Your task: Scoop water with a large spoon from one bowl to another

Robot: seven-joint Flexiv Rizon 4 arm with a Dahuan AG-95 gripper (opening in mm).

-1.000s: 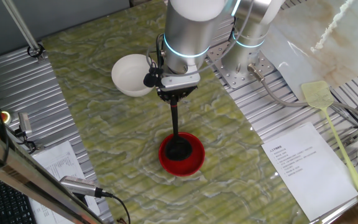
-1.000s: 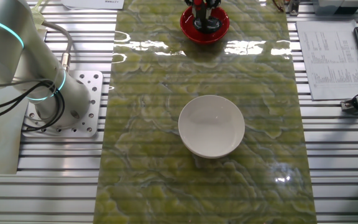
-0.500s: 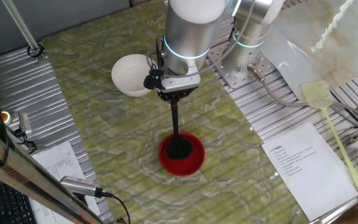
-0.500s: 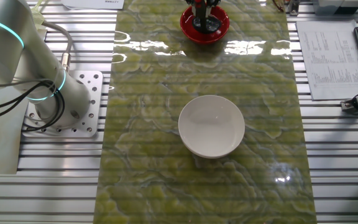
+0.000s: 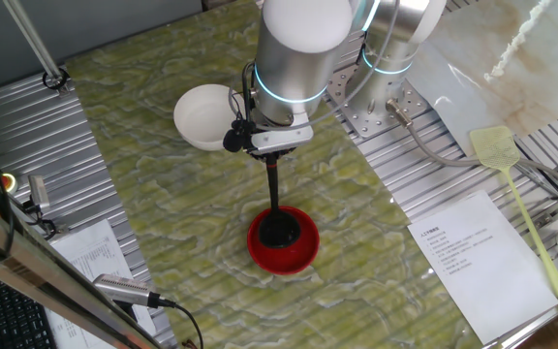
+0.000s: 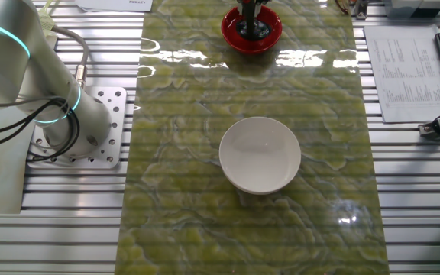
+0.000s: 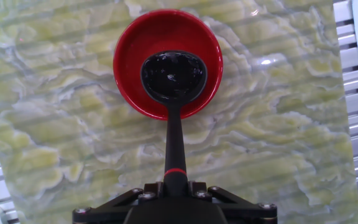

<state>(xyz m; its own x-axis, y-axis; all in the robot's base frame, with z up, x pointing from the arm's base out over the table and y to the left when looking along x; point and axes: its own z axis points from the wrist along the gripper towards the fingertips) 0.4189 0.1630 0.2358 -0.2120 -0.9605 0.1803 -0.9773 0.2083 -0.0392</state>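
The gripper (image 7: 174,190) is closed on the top end of the large spoon (image 7: 173,106), clamping the thin black handle between its jaws so the tool hangs nearly vertical below the wrist. This end-of-handle hold keeps the gripper and wrist well above the liquid and gives the scoop full reach into the vessel. In the hand view, the handle runs straight away from the camera to the round scoop, which sits inside the red bowl (image 7: 129,43), slightly toward its near side. A wet sheen on the scoop suggests it carries water (image 7: 178,73), though the level cannot be confirmed. The red bowl rests on the green marbled mat (image 5: 163,194), directly under the arm. The white bowl (image 5: 201,116) stands apart on the same mat, beyond the gripper and nearer the arm's base; its interior appears bare in the other fixed view. Judgement: the scoop phase is in hand. The transfer calls for a level lift, since any tilt of the handle would spill the load onto the mat.
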